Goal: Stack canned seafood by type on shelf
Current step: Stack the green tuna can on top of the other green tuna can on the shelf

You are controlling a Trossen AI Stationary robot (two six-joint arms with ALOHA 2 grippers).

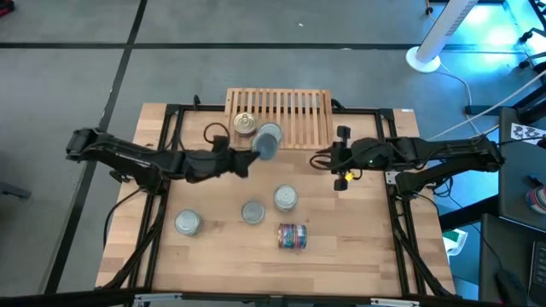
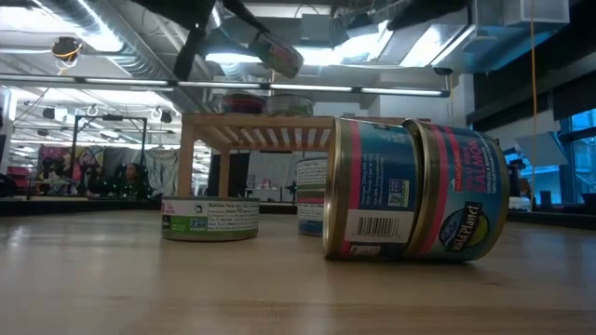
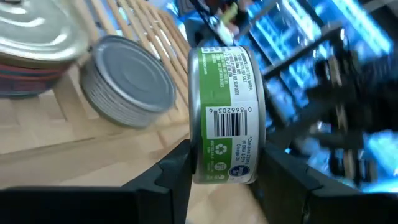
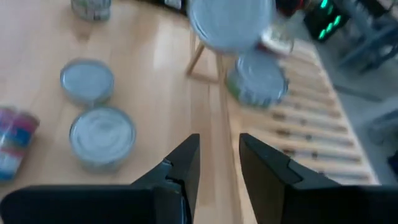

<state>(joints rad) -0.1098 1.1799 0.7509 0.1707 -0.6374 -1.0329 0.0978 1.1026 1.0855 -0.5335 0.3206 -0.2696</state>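
1. Looking down on the table (image 1: 358, 256), we see the left gripper (image 1: 256, 158) reaching in from the left and stopping at the near left corner of the shelf (image 1: 294, 115), which stands at the far middle of the table.
2. Its fingers (image 3: 177, 171) pinch a green-labelled tin (image 3: 225, 115) by its two flat ends, so the tin is on edge with the barcode facing the wrist camera; in the overhead view this tin (image 1: 268, 142) overlaps the near edge of the shelf, and in the level view it (image 2: 277, 54) hangs in the air above the rack.
3. On the shelf we count two tins near that left corner: a gold-lidded tin (image 1: 244, 124) and a silver tin with a green side (image 4: 256, 79) just beside the held one. In the left wrist view the silver one (image 3: 127, 81) sits on the slats.
4. The right gripper (image 1: 328, 159) moves over the table just to the right of the shelf's near right corner, its fingers (image 4: 180, 165) a little apart with nothing between them.
5. On the table nearer to us lie five more tins: a silver tin at the left (image 1: 188, 223), a silver tin in the middle (image 1: 252, 211), another silver tin (image 1: 286, 198) just right of it, and two blue-and-red labelled tins (image 1: 293, 236) on their sides, nearest of all.
6. In the level view the blue-and-red ones show as two cans end to end.
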